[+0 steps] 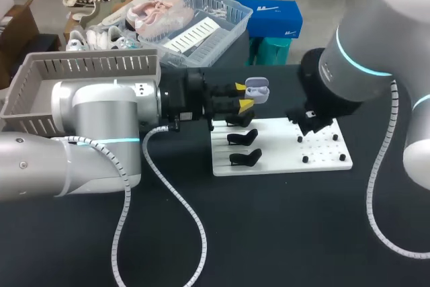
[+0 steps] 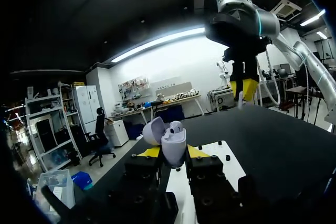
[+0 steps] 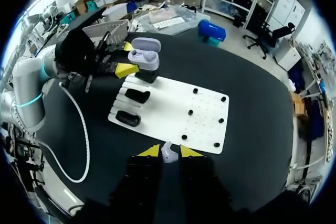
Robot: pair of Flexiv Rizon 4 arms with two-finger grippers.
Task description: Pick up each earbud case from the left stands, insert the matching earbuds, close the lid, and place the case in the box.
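Earbud case (image 1: pixel 256 89) in left hand (image 1: pixel 243 96)

Bright, even light came from above. The black tabletop (image 1: pixel 282 233) looked dark, with a soft pale sheen. The white board (image 1: pixel 275 146) looked very bright on it. The silver left arm (image 1: pixel 94 115) shone on top and was darker below. The pale earbud case (image 1: pixel 256 89) and the white earbud (image 3: pixel 167 154) caught the light. The body of the left pincer (image 2: pixel 173 152) sat in deep shade.

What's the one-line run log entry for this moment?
left gripper: shut on earbud case, lid open, above stands | right gripper: shut on earbud, above white board
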